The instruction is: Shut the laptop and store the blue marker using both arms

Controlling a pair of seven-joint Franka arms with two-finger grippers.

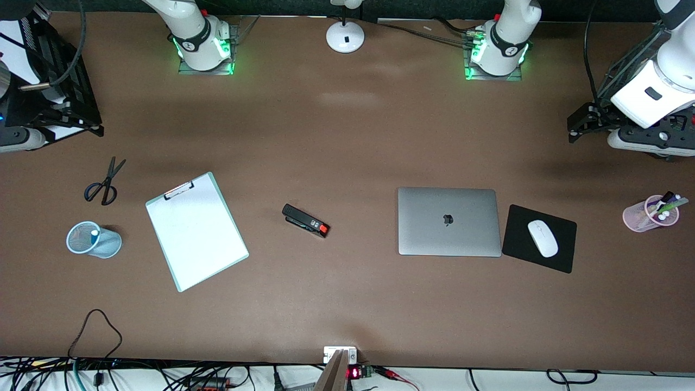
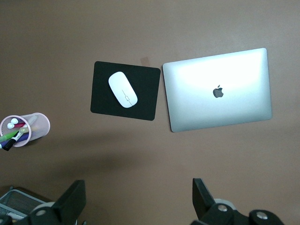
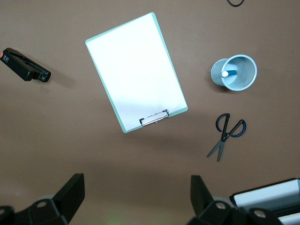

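The laptop (image 1: 448,221) lies shut on the brown table, lid up with the apple logo showing; it also shows in the left wrist view (image 2: 218,89). The blue marker (image 3: 229,73) stands in a light-blue mesh cup (image 3: 243,79) toward the right arm's end; in the front view only its white end (image 1: 94,233) shows in the cup (image 1: 106,244). My left gripper (image 2: 139,187) is open and empty, high over the table edge at the left arm's end (image 1: 583,122). My right gripper (image 3: 137,183) is open and empty, high at the right arm's end (image 1: 81,122).
A white mouse (image 1: 542,238) on a black pad (image 1: 564,255) lies beside the laptop. A pink cup (image 1: 638,217) holds several pens. A black stapler (image 1: 305,220), a clipboard (image 1: 196,231) and scissors (image 1: 104,183) lie toward the right arm's end. A lamp base (image 1: 345,37) stands between the arm bases.
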